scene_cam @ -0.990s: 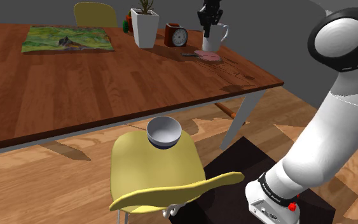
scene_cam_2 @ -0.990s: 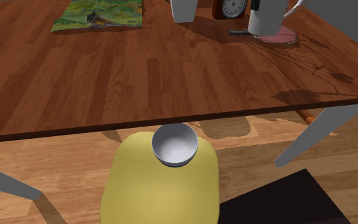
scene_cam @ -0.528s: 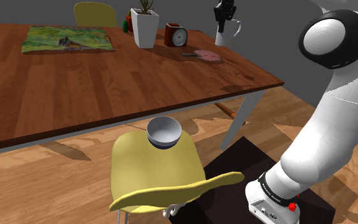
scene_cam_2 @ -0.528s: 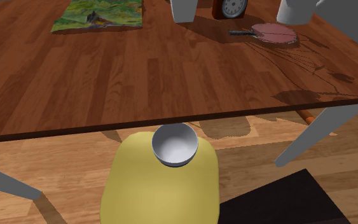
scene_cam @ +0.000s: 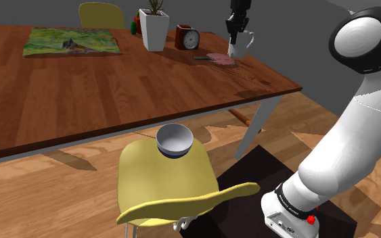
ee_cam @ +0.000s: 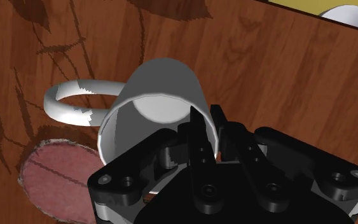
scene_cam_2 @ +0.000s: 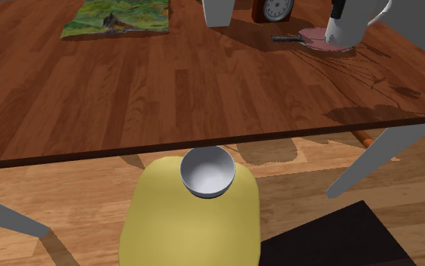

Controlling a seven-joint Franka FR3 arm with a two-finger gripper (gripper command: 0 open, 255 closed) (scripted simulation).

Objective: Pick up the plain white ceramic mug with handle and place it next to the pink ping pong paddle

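Observation:
My gripper is shut on the rim of the white mug, which hangs just above the wooden table by its far right end in the shoulder view. The pink paddle lies flat on the table just left of the mug. In the second exterior view the mug overlaps the paddle's right edge. From the wrist, the fingers clasp the mug's wall at the rim. The handle points away to one side, and the paddle lies below it.
A red clock and a white planter stand left of the paddle. A landscape picture lies farther left. A grey bowl sits on a yellow chair by the table's near edge.
The mug rose off the paddle area, shifted right in both exterior views, and has now come back down close to the table beside the paddle.

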